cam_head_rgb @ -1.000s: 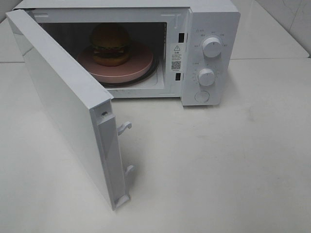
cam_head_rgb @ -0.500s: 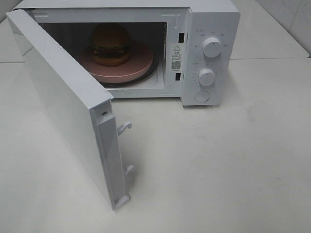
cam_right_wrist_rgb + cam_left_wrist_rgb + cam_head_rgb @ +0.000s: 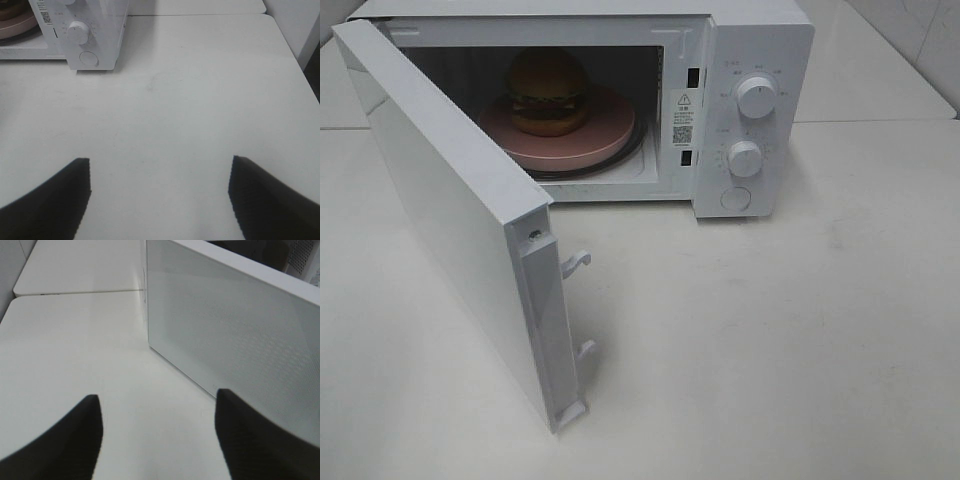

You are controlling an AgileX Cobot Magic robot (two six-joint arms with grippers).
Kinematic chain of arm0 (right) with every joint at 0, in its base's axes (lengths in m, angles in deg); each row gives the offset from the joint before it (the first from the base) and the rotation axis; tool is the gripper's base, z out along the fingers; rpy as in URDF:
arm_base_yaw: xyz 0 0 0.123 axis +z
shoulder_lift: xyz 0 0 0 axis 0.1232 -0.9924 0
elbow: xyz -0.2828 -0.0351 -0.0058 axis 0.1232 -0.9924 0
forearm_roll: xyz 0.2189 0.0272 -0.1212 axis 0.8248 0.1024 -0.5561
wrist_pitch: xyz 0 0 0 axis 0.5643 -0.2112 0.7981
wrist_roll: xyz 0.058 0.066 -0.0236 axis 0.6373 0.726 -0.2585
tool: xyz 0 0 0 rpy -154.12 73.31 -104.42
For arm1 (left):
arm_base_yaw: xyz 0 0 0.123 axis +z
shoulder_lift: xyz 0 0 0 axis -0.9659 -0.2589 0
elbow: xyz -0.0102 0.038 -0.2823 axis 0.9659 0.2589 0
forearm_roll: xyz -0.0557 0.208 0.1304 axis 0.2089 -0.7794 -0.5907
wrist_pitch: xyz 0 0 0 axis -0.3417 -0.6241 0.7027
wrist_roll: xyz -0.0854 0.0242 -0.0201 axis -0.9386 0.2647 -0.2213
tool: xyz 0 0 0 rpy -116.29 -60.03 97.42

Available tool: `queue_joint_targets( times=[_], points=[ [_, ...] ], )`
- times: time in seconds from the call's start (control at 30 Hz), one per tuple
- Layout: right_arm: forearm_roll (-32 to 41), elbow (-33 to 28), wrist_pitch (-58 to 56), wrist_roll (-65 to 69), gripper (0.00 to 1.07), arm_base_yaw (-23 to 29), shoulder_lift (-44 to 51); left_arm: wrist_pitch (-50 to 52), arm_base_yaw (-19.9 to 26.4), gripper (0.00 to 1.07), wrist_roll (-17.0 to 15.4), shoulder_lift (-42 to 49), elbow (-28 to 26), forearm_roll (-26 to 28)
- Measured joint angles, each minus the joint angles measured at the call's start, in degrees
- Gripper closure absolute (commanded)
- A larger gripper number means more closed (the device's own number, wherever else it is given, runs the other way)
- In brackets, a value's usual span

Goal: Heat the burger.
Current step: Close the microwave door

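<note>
Upper centre, a glossy golden-bunned burger tops a round pink plate. The matte black left gripper and right gripper both stand apart.

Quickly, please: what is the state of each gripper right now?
Left gripper: open, holding nothing.
Right gripper: open, holding nothing.

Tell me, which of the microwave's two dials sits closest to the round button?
The lower dial, just above the round button; the upper dial sits well above it.
</note>
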Motion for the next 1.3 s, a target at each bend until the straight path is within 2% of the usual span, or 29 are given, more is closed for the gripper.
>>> queue_joint_targets(
  times=[0.07, 0.1, 0.13, 0.17, 0.2, 0.23, 0.4, 0.43, 0.47, 0.53, 0.6, 0.63, 0.77, 0.8, 1.03, 1.3],
  points=[
    [0.0, 0.0, 0.0, 0.06, 0.31, 0.0, 0.0, 2.86, 0.0, 0.77, 0.0, -2.01, 0.11, 0.06],
    [0.0, 0.0, 0.0, 0.06, 0.31, 0.0, 0.0, 2.86, 0.0, 0.77, 0.0, -2.01, 0.11, 0.06],
    [0.0, 0.0, 0.0, 0.06, 0.31, 0.0, 0.0, 4.64, 0.0, 0.89, 0.0, -3.61, 0.63, 0.06],
    [0.0, 0.0, 0.0, 0.06, 0.31, 0.0, 0.0, 6.47, 0.0, 0.94, 0.0, -5.16, 1.72, 0.06],
    [0.0, 0.0, 0.0, 0.06, 0.31, 0.0, 0.0, 6.47, 0.0, 0.94, 0.0, -5.16, 1.72, 0.06],
    [0.0, 0.0, 0.0, 0.06, 0.31, 0.0, 0.0, 7.51, 0.0, 1.06, 0.0, -6.02, 2.46, 0.06],
    [0.0, 0.0, 0.0, 0.06, 0.31, 0.0, 0.0, 14.5, 0.0, 1.07, 1.6, -9.51, 6.59, 0.06],
    [0.0, 0.0, 0.0, 0.06, 0.31, 0.0, 0.0, 18.68, 0.0, 1.07, 3.5, -10.71, 8.19, 0.34],
    [0.0, 0.0, 0.0, 0.06, 0.31, 0.0, 0.0, 18.68, 0.0, 1.07, 3.5, -10.71, 8.19, 0.34],
    [0.0, 0.0, 0.0, 0.06, 0.31, 0.0, 0.0, 25.27, 0.0, 1.07, 6.59, -12.15, 10.77, 1.49],
    [0.0, 0.0, 0.0, 0.06, 0.31, 0.0, 0.0, 27.22, 0.0, 1.07, 7.39, -12.49, 11.46, 2.01],
    [0.0, 0.0, 0.0, 0.06, 0.31, 0.0, 0.0, 32.2, 0.0, 1.07, 9.22, -13.35, 13.12, 3.44],
    [0.0, 0.0, 0.0, 0.06, 0.31, 0.0, 0.0, 39.13, 0.0, 1.07, 10.94, -14.5, 15.24, 5.04],
    [0.0, 0.0, 0.0, 0.06, 0.31, 0.0, 0.0, 44.06, 0.0, 1.07, 11.75, -15.36, 16.33, 5.61],
    [0.0, 0.0, 0.0, 0.06, 0.31, 0.0, 0.0, 52.08, 0.0, 1.07, 12.15, -19.14, 16.79, 5.73],
    [0.0, 0.0, 0.0, 0.06, 0.31, 0.0, 0.0, 57.47, 0.0, 1.07, 12.2, -29.34, 16.79, 5.73]
  ],
)
